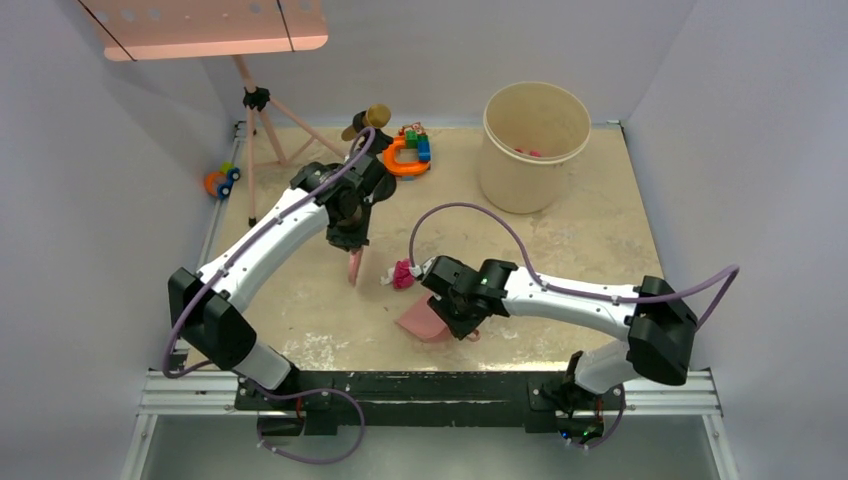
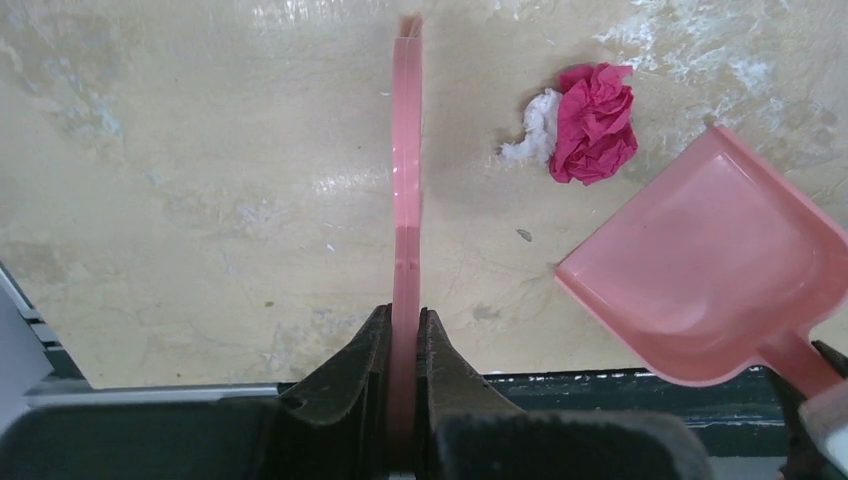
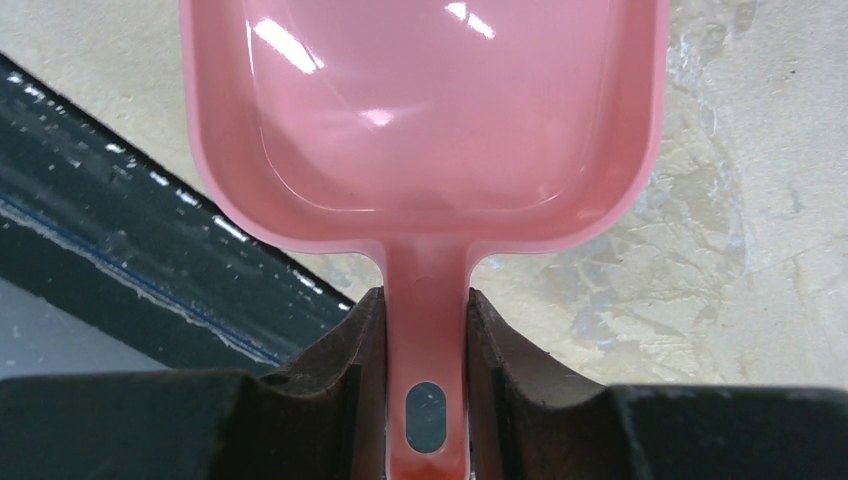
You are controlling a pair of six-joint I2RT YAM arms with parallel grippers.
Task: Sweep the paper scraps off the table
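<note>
Currently the job looks nearly finished, in my judgement. On the table (image 2: pixel 200 200) I find only one cluster of paper scraps: a magenta wad (image 2: pixel 595 122) and a white wad (image 2: pixel 538 128), touching each other. Small pink bits (image 1: pixel 527 152) lie inside the cream bucket (image 1: pixel 520 185) at the far side, well beyond both pincers. That suggests most of the litter has already been dumped there. What is left is to push this last pair into the pan and tip it out.

Left pincer (image 2: pixel 403 318): pressed together on a flat pink sweeping tool (image 2: pixel 406 150), seen edge-on, with both fingers flat against its sides. The tool runs straight out ahead of the fingertips. I cannot make out bristles, nor whether its far end touches the surface. The two wads lie ahead of this pincer and to the right of the tool, near its far end but apart from it.

Right pincer (image 3: pixel 425 300): clamped on the handle of the pink dustpan (image 3: pixel 420 120), with one finger on each side of the neck. The pan extends directly ahead of the fingertips and is empty. Its open mouth faces the wads, which sit just past one corner of the lip without touching it. Whether the lip rests on the surface cannot be told.

The wads therefore lie between the sweeping tool and the pan mouth. A sideways stroke toward the pan appears to be what remains.
</note>
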